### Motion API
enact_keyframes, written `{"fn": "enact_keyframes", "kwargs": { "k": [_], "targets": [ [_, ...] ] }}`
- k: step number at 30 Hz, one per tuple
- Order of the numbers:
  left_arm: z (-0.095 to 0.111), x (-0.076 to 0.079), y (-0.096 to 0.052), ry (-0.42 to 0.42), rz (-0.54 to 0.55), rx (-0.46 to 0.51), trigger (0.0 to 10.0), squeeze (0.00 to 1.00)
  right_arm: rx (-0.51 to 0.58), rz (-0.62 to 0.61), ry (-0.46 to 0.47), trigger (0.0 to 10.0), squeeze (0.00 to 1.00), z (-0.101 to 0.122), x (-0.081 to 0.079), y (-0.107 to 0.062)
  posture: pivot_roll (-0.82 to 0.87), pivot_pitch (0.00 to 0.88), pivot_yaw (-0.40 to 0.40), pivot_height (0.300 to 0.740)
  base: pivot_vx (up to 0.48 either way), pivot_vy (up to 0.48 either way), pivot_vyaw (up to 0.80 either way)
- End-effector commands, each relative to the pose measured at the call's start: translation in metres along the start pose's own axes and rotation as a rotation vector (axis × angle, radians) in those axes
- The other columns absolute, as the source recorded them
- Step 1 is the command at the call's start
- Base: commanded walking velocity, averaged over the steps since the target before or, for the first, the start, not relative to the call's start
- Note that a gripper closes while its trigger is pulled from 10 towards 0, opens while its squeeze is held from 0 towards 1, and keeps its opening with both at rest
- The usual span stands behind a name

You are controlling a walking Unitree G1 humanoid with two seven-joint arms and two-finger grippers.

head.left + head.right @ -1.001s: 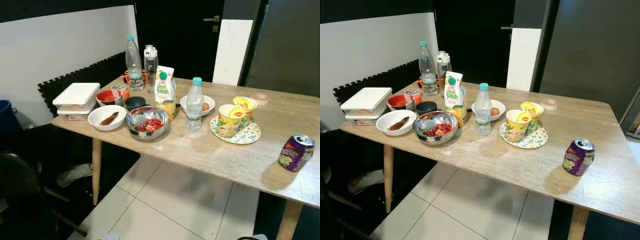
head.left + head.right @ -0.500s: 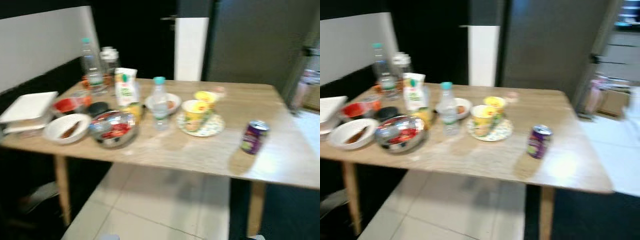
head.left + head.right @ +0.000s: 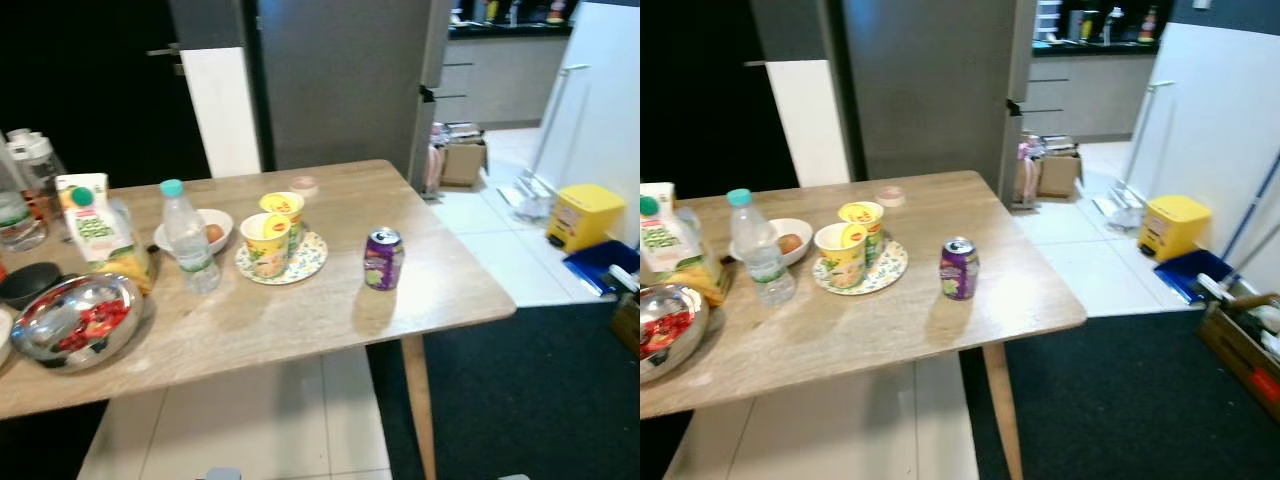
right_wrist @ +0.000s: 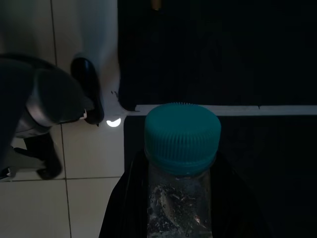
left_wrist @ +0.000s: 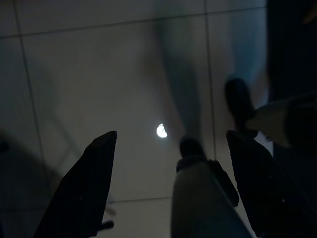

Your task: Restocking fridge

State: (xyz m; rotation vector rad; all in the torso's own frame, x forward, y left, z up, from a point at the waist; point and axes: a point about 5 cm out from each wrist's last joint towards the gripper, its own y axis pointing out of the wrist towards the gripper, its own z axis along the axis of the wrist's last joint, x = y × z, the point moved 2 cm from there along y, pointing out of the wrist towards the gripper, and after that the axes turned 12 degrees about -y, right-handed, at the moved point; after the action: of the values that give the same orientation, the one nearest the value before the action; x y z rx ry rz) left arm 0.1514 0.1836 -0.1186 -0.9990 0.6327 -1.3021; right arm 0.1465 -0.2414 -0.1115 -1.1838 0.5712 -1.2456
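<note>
My right gripper (image 4: 181, 201) hangs low over the floor, shut on a clear water bottle with a teal cap (image 4: 182, 136). Also hanging above the tiles, my left gripper (image 5: 171, 135) is open with nothing between its fingers. On the wooden table (image 3: 330, 320) stand another water bottle (image 3: 188, 238), a juice carton (image 3: 95, 225), a purple can (image 3: 383, 259), two yellow cups (image 3: 274, 228) on a patterned plate, a white bowl with an egg (image 3: 212, 230) and a steel bowl of red food (image 3: 72, 322). The tall grey fridge (image 3: 340, 85) stands behind the table.
More bottles (image 3: 28, 185) stand at the table's far left. To the right lie white floor tiles, a yellow bin (image 3: 582, 214), a blue dustpan (image 3: 600, 268) and a cardboard box (image 3: 460, 160). A dark mat (image 3: 530, 400) covers the floor beside the table's right corner.
The camera has swung to the right: the table has slid to the left of the picture, and the fridge, yellow bin and kitchen floor have come into view. The things on the table have not moved.
</note>
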Motion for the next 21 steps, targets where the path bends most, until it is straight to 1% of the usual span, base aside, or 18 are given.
{"fn": "enact_keyframes", "kwargs": {
  "k": [1,15,21],
  "targets": [
    [-0.0121,-0.0037,-0.002,-0.014,0.012,-0.035,10.0,0.0,0.001,0.011,0.003,10.0,0.0,0.0016,-0.0033,0.0005,-0.07,0.0,0.022,0.734,0.0,0.0,-0.75],
    [-0.0095,-0.0032,-0.0015,-0.009,0.01,-0.031,10.0,0.0,0.004,0.017,0.001,10.0,0.0,0.0025,-0.0035,0.0006,-0.07,0.0,0.021,0.734,0.0,0.0,-0.75],
    [-0.0105,-0.0052,-0.002,-0.005,0.015,-0.035,10.0,0.0,0.006,0.022,-0.006,10.0,0.0,0.0031,-0.0038,0.0006,-0.07,0.0,0.021,0.734,0.0,0.0,-0.75]
  ]
}}
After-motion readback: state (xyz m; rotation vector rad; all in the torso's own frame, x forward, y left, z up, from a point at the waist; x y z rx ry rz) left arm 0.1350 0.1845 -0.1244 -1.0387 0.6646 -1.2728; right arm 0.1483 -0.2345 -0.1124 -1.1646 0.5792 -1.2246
